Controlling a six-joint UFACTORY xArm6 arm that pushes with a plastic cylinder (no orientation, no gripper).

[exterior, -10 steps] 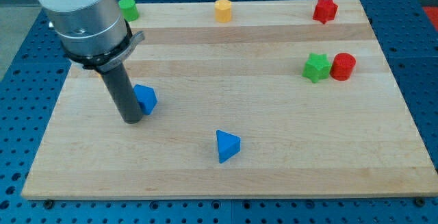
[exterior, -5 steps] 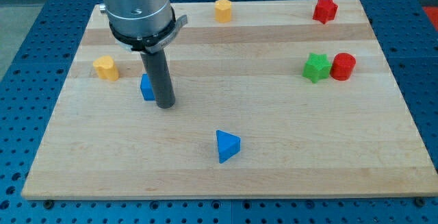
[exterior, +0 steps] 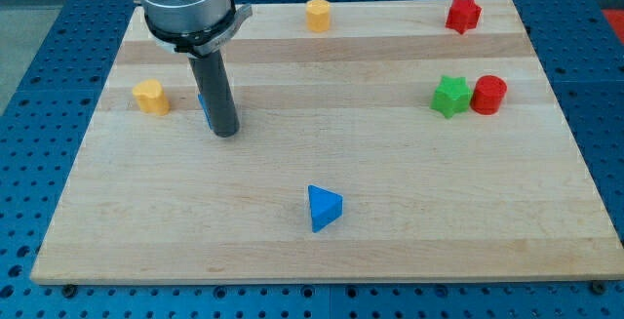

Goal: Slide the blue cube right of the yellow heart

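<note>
The yellow heart (exterior: 149, 96) sits at the view's left on the wooden board (exterior: 390, 163). The blue cube (exterior: 203, 108) stands to its right, almost wholly hidden behind my rod; only a thin blue sliver shows at the rod's left edge. My tip (exterior: 225, 132) rests on the board right in front of the cube, touching or nearly touching it. The gap between the heart and the cube is about one block wide.
A blue triangular block (exterior: 323, 208) lies at the bottom middle. A yellow-orange hexagonal block (exterior: 318, 14) is at the top middle, a red star (exterior: 463, 14) at the top right. A green star (exterior: 449, 96) touches a red cylinder (exterior: 488, 95) at the right.
My rod swung right past the blue cube, then back up and left against it. The cube has moved up and slightly right, nearer the heart's height. The heart became visible.
</note>
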